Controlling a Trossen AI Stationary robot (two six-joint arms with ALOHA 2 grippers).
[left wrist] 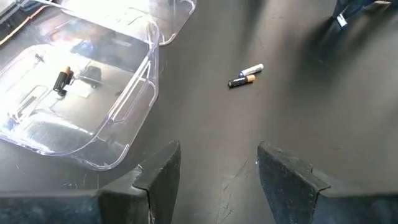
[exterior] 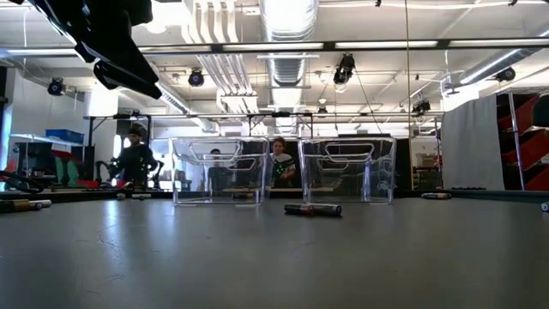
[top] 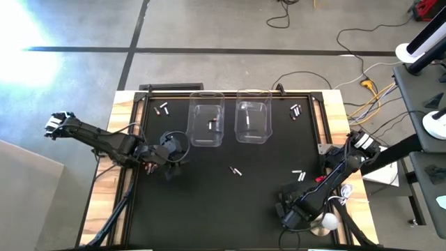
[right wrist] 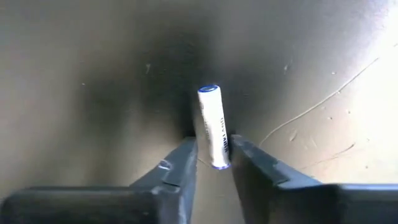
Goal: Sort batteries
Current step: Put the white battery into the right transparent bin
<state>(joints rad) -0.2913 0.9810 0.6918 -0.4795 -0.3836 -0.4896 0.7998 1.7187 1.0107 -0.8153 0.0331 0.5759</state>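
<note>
- While the black-matted wooden worktop (top: 209,195) carries two clear plastic bins at its far side, the sorting looks only begun — the left clear bin (top: 206,120) holds a couple of batteries, the right clear bin (top: 252,120) a single pale one.
- Loose batteries are left to sort: three near the far-left corner (top: 164,108), a group near the far-right corner (top: 295,110), a dark and a silvery one side by side mid-mat (top: 236,171), and three pale ones (top: 300,174) near the right arm.
- Left gripper (left wrist: 217,168) hovers just beside the left bin, jaws released and empty.
- Right gripper (right wrist: 212,158) sits low at the near-right of the mat, jaws clenching on a white cylindrical battery (right wrist: 211,127).
- That battery's long axis runs straight out ahead between the jaws, its blue-ringed end pointing away from the wrist.
</note>
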